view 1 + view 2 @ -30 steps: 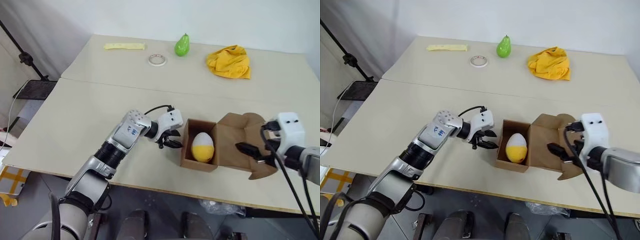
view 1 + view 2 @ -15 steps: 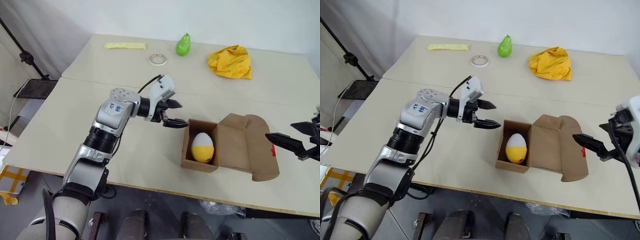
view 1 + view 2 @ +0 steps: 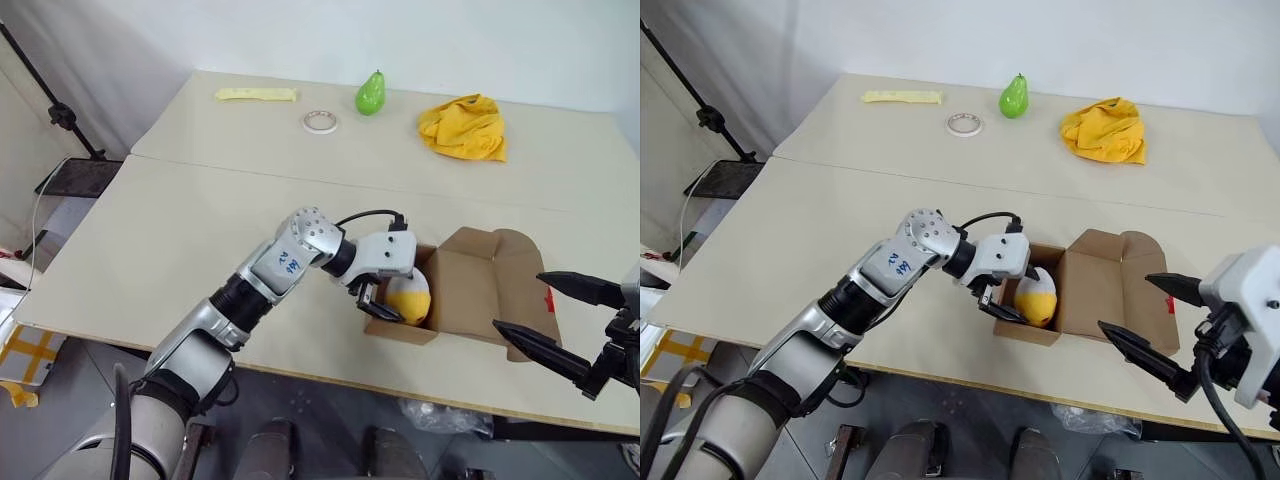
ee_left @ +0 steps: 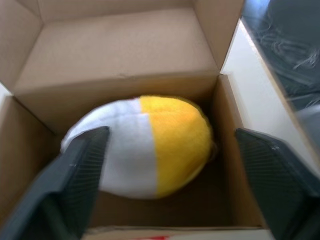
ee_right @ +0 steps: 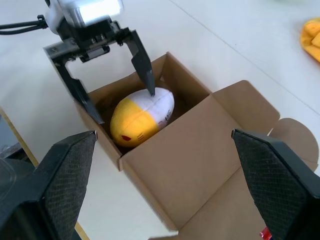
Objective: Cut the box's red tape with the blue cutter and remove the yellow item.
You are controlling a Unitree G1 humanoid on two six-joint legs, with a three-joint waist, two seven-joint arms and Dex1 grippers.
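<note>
Two spread fingers of the left gripper [image 5: 112, 75] straddle the yellow item [image 5: 141, 118] inside the box [image 5: 200, 155], ready to grasp; the right gripper [image 3: 545, 325], at the box's three o'clock, gapes empty.

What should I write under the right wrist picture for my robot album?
Left gripper reaches, fingers apart, into the open box around the yellow item.
</note>
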